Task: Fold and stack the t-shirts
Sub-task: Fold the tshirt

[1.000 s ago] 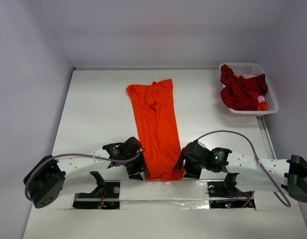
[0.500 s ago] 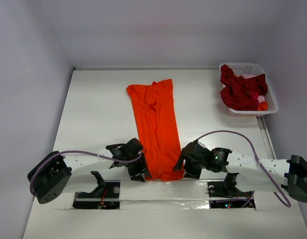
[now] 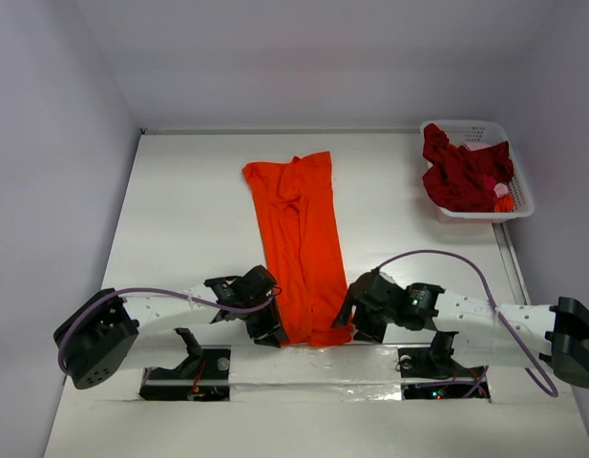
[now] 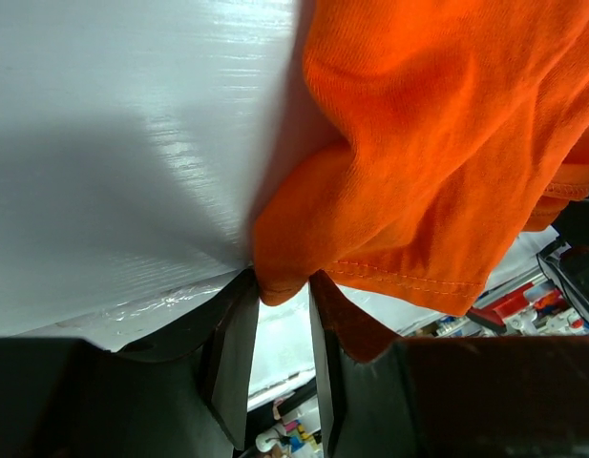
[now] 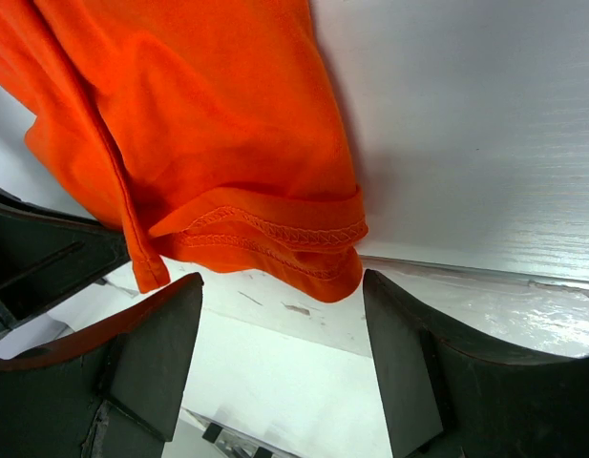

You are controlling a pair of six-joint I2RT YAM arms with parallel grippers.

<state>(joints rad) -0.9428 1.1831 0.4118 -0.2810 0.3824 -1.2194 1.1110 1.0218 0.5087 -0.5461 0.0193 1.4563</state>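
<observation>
Holding a crumpled dark red cloth t-shirt (image 3: 458, 176), the white plastic lattice basket (image 3: 466, 125) sits well beyond the right gripper (image 5: 280, 315), which gapes around the hem of the bright orange cloth t-shirt (image 3: 304, 239), while the left gripper (image 4: 280, 296) stands part open around that shirt's corner.

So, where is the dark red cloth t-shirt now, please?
In the top view, the dark red t-shirt lies bunched in the white plastic lattice basket, far right.

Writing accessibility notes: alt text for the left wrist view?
The left pincer stands part open around a bunched hem corner of the orange t-shirt at the near edge of the white table. The rest of the shirt lies rumpled across the upper right, and the table surface fills the upper left.
</observation>
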